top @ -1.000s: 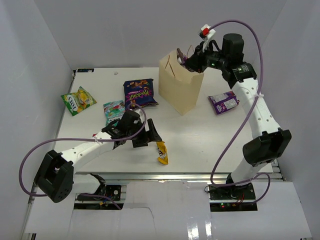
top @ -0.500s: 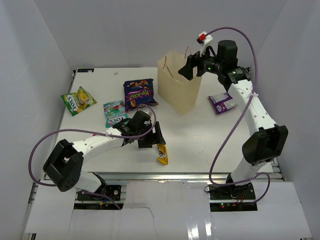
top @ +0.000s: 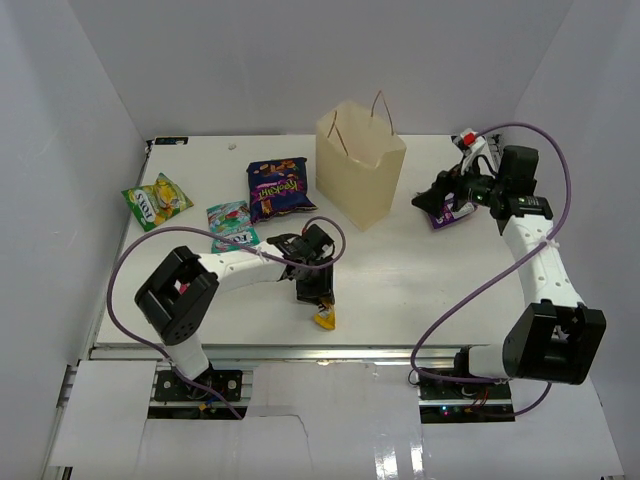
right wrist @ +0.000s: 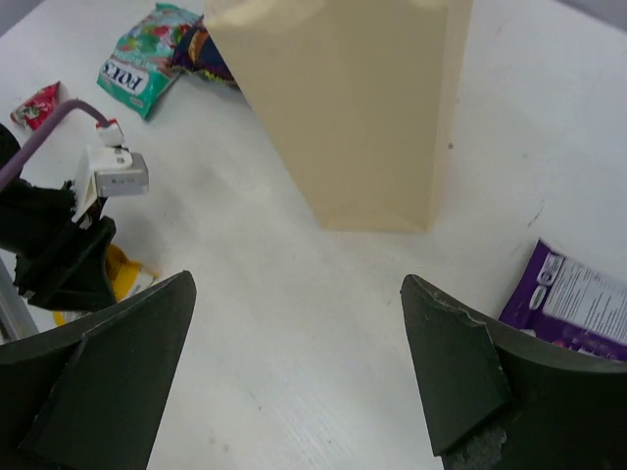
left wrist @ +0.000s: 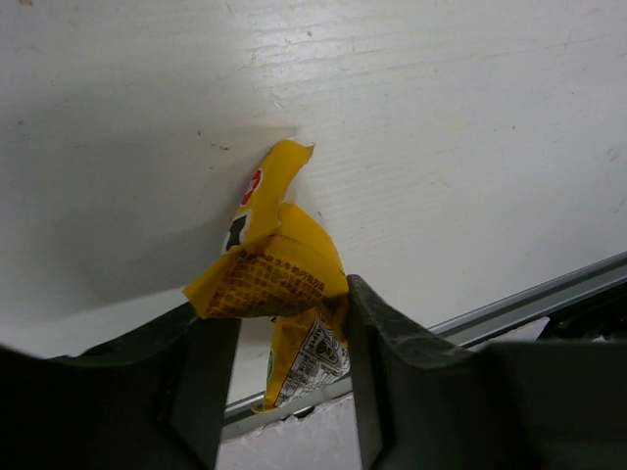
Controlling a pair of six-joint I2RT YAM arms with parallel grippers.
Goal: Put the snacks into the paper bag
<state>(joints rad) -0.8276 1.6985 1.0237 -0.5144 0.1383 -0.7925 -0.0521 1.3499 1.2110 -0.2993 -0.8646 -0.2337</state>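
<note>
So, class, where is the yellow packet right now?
In the top view, the yellow packet lies around the middle of the table's near edge, between the fingers of the left gripper.

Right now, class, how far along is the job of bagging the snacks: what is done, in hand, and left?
Done: unclear, the inside of the paper bag is hidden. In hand: the left jaws straddle the yellow packet, lying on the table; the right jaws are open and empty. Left: the purple packet, blue chip bag, teal packet, green packet and red packet.
</note>
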